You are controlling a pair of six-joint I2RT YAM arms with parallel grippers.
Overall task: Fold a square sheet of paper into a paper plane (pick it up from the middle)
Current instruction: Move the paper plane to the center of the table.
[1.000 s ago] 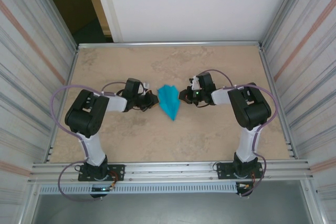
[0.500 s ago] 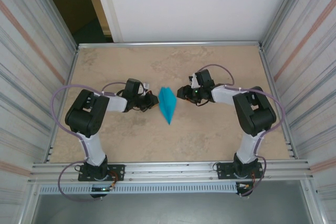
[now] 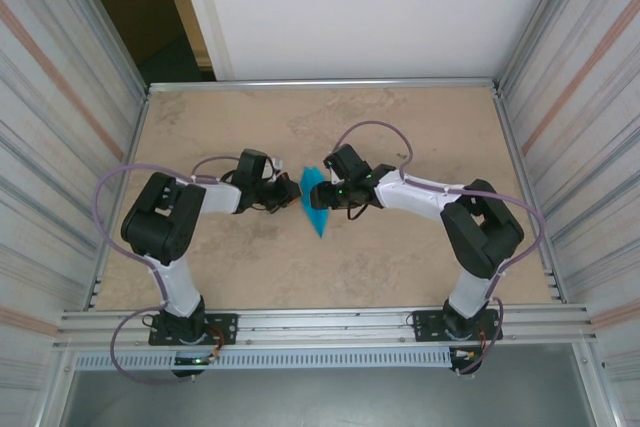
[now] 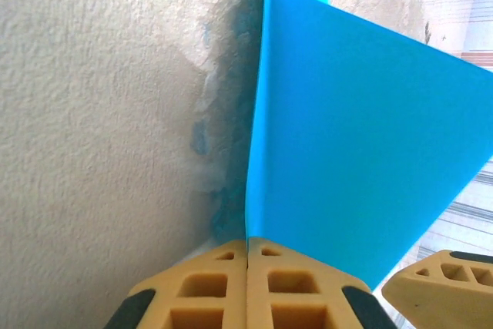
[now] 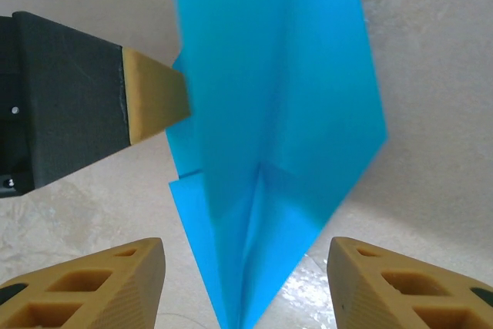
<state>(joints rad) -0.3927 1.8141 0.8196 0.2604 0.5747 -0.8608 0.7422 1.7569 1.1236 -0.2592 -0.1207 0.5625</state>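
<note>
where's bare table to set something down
Bare: the far strip of table by the back wall, and the near strip along the metal rail. Crowded at centre, where left hand and right hand flank the paper plane.

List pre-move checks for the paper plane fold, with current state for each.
1. Left gripper shut on the paper plane: ok, pinching its edge.
2. Right gripper open: ok.
3. Plane between the right gripper's fingers: ok in the right wrist view.
4. The two grippers apart: ok, but close together.
5. Folded layers flush: cannot tell; one lower layer seems to stick out to the side.
6. Plane's tip off the table: cannot tell.
</note>
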